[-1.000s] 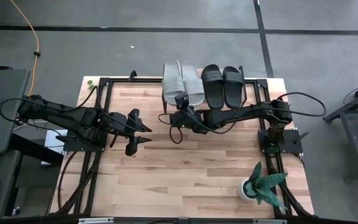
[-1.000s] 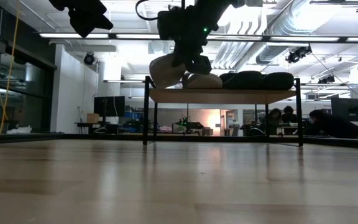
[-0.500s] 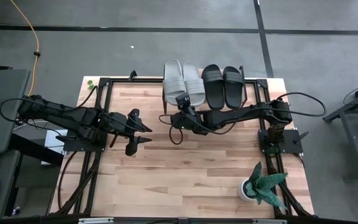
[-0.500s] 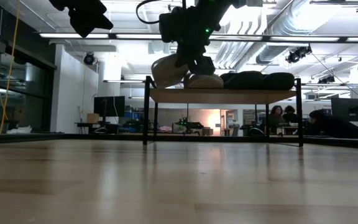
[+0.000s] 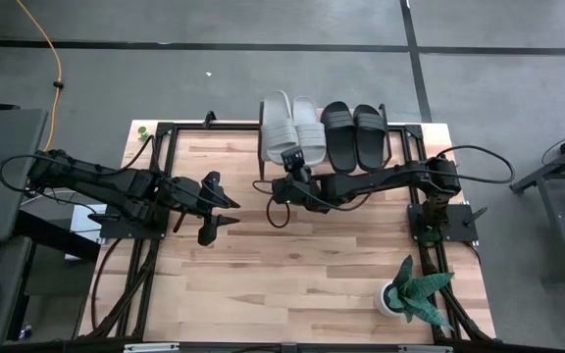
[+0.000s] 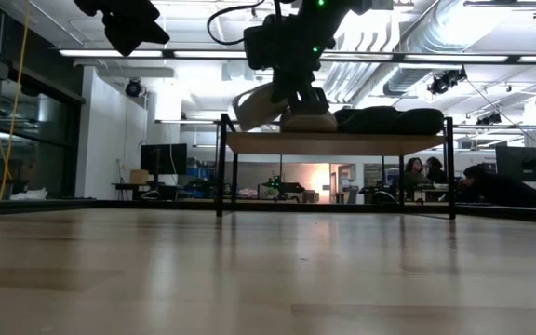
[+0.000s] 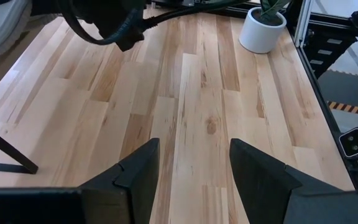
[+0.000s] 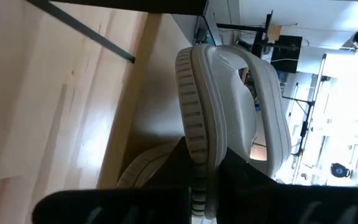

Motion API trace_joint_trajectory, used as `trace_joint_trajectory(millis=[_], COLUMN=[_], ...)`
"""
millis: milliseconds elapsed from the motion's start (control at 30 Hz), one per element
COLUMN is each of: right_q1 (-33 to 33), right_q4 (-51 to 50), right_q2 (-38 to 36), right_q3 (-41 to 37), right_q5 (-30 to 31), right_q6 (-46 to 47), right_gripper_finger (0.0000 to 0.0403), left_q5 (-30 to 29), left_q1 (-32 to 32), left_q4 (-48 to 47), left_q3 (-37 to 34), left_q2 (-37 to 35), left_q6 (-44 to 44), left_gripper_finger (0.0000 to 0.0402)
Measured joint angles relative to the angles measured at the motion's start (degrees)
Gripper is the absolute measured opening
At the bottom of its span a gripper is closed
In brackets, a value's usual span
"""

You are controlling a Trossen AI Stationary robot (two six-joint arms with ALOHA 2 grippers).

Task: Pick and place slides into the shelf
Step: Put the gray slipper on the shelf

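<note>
Item: four slides on the shelf [image 5: 400, 132] at the far edge of the surface [image 5: 292, 265]. Two black slides [image 5: 353, 135] lay flat, side by side, toward the right. One pale slide [image 5: 310, 126] lay flat beside them; the other pale slide [image 5: 276, 126] stood tipped on edge against it, its rim clamped between the right gripper [image 5: 293, 157] fingers. Left gripper [image 5: 220, 207] hung over bare wood, well apart, fingers [image 7: 138, 177] spread, empty. Potted plant [image 5: 410, 290] at the near right corner, clear of both arms. Change since the earlier frame: the gripped slide had been tilted further upright and drawn closer to its pair.
</note>
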Motion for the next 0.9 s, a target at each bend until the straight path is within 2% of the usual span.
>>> trace_joint_trajectory(millis=[167,467,900], right_q1=[0.0,0.0,0.0], right_q4=[0.1,3.6,-4.5], right_q2=[0.0,0.0,0.0], right_q3=[0.0,0.0,0.0], right_q5=[-0.9,-6.5,-2.1], right_q6=[1.0,-1.4,5.0], right_gripper_finger=[0.0001,0.0001,0.0001], left_q5=[0.0,0.0,0.0], left_q1=[0.0,0.0,0.0], left_q4=[0.1,1.0,1.6], left_q3=[0.0,0.0,0.0], left_q2=[0.0,0.0,0.0], left_q6=[0.0,0.0,0.0], left_gripper_finger=[0.0182,0.0182,0.0182])
